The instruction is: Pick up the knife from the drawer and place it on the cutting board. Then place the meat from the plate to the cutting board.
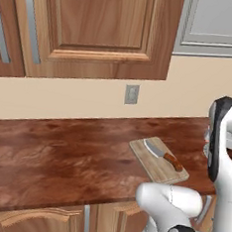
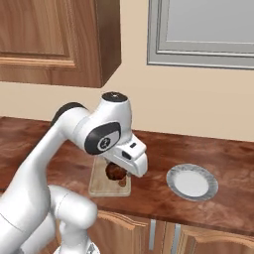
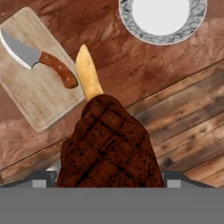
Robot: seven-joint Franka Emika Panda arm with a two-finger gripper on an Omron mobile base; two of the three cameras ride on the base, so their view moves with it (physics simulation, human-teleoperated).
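**Meat held above the counter, knife already on the cutting board**

A white robot arm reaches over a reddish-brown wooden counter in a rendered kitchen. The gripper hangs low beside the cutting board, pinching the meat. In the hand view the meat is a dark brown, grill-marked lump with a pale orange-tan tip pointing away from the camera. It hides the finger tips, so their exact grip is hard to judge, but the lump sits between them, clear of the counter.

The knife lies flat on the cutting board, silver blade toward one corner, brown handle toward the right edge. The board is pale tan wood with rounded corners and rests near the counter's front edge.

The plate sits on the counter to the right of the board, well apart from it. Its grey speckled rim surrounds a white centre with nothing on it.

Wooden wall cabinets hang above, and a grey wall socket is set in the beige wall. No writing, labels or brand marks can be read anywhere.
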